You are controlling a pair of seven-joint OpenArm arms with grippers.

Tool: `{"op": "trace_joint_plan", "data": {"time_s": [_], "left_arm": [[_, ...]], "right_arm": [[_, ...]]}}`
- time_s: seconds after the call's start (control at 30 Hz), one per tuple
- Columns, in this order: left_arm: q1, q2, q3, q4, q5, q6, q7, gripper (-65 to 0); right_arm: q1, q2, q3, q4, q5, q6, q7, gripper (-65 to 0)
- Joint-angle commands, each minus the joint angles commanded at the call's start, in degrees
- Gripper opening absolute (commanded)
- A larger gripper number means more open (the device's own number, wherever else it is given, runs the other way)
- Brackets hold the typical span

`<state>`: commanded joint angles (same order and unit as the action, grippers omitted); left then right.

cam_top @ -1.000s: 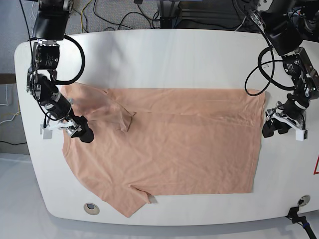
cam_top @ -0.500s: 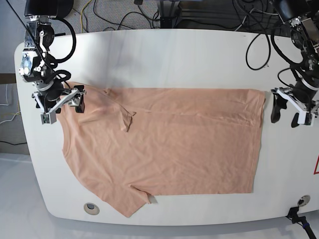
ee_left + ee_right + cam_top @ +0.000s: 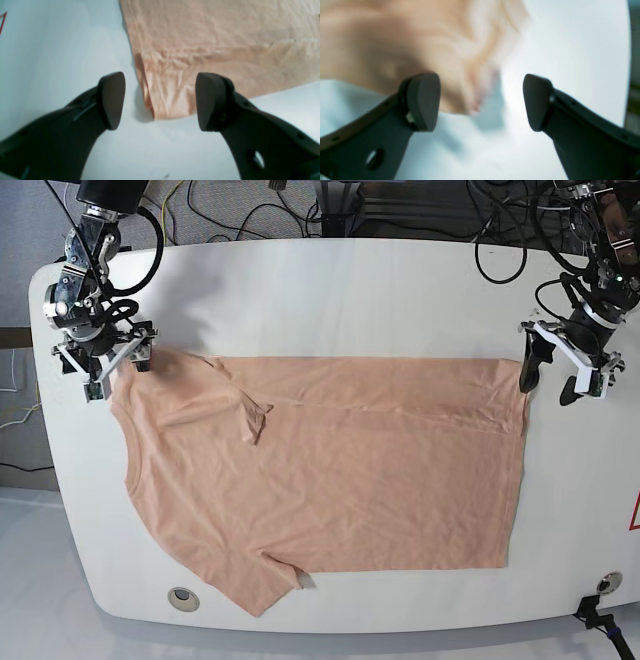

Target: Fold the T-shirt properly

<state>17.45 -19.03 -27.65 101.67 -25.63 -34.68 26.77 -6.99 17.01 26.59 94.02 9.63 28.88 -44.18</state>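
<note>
Grippers gaping wide, gripping nothing: left gripper (image 3: 556,370) hovering at T-shirt (image 3: 330,480) 2 o'clock corner, right gripper (image 3: 112,368) at 10 o'clock sleeve.

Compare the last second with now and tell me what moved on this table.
Both arms travelled toward the table's far side. The right gripper went from the sleeve's lower edge up to the shoulder corner of the T-shirt; the left gripper rose along the hem side to the far hem corner. Both have open jaws and grip nothing. The T-shirt lies flat where it was.
</note>
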Motion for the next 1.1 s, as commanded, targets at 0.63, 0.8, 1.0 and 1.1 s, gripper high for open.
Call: {"op": "trace_joint_plan", "data": {"time_s": [0.63, 0.8, 1.0, 1.1], "left_arm": [[0.4, 0.2, -0.3, -0.2, 0.0, 0.1, 0.1, -24.2], [0.4, 0.2, -0.3, -2.5, 0.0, 0.3, 0.1, -24.2], [0.3, 0.3, 0.0, -4.5, 0.0, 0.3, 0.1, -23.8], [0.3, 0.3, 0.1, -7.5, 0.0, 0.3, 0.1, -23.7]], "right_arm": [[-0.2, -0.1, 0.0, -6.1, 0.2, 0.18, 3.6, -44.3], [-0.3, -1.7, 0.0, -6.2, 0.1, 0.18, 3.5, -65.0], [-0.4, -2.0, -0.1, -6.2, 0.1, 0.18, 3.4, -65.0], [-0.4, -2.0, -0.2, -6.2, 0.1, 0.18, 3.4, -65.0]]}}
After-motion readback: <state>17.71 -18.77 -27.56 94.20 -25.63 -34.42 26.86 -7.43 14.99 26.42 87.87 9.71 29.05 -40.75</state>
